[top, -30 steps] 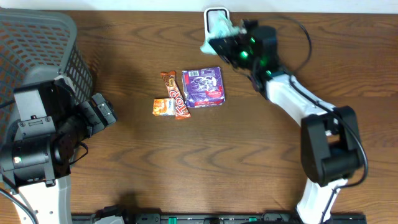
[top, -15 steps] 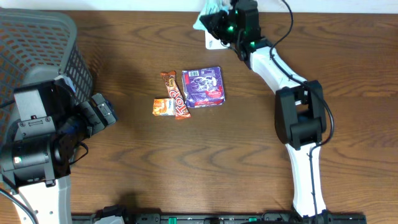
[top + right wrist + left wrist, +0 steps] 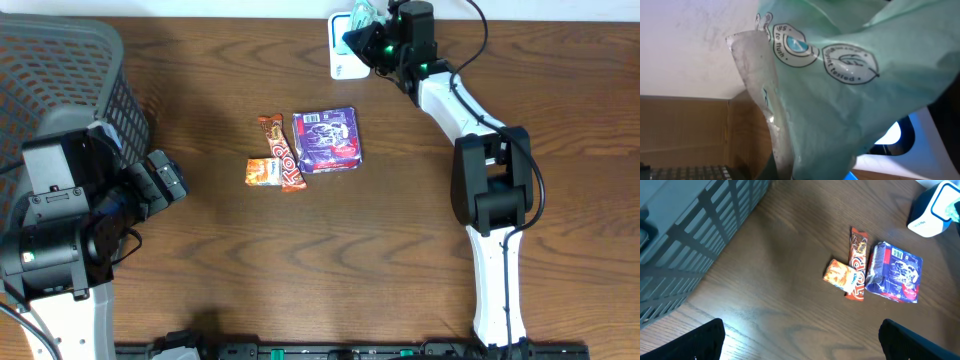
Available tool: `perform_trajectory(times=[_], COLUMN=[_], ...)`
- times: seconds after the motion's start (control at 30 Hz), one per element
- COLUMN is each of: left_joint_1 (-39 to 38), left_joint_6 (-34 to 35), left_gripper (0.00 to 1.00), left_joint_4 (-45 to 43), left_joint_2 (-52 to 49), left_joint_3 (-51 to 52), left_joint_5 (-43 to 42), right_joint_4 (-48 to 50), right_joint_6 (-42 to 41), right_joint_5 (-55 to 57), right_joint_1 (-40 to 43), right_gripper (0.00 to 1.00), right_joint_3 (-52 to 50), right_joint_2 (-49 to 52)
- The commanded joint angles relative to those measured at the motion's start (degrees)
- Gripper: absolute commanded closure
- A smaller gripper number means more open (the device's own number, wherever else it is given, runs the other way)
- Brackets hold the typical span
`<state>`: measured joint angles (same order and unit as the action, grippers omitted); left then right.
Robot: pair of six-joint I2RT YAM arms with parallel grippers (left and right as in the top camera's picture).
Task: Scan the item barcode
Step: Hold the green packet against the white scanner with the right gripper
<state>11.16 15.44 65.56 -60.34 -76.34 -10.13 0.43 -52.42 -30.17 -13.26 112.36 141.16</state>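
Packet (image 3: 840, 100) shifted sideways, clamped in right gripper (image 3: 370, 28)

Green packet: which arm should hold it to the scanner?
Right. The right gripper is shut on the green packet, right beside the scanner. The left gripper is open, holds nothing and sits near the basket, far from the scanner.

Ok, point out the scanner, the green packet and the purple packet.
scanner (image 3: 926, 226), left wrist view, its white base.
green packet (image 3: 840, 100), right wrist view, wrapper's printed middle.
purple packet (image 3: 328, 140), overhead view, centre of its face.
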Motion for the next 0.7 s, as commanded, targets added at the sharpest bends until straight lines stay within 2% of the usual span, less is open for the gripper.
perform_trajectory(times=[0.0,0.53,0.67], left_joint_1=[0.2,0.2,0.2], left_joint_6=[0.3,0.3,0.3], left_gripper=[0.02,0.02,0.02], left_joint_4=[0.0,0.0,0.0], left_joint_2=[0.0,0.0,0.0], left_joint_3=[-0.5,-0.5,-0.5], left_joint_5=[0.3,0.3,0.3], right_joint_4=[0.0,-0.3,-7.6], right_joint_6=[2.8,3.5,8.2], right_joint_5=[-2.5,-12.7,-11.5], right_joint_1=[-0.7,1.7,3.1], right_gripper=[0.99,0.99,0.99], right_joint_3=[1.5,3.1,3.1], right_joint_2=[-0.9,-3.5,-7.8])
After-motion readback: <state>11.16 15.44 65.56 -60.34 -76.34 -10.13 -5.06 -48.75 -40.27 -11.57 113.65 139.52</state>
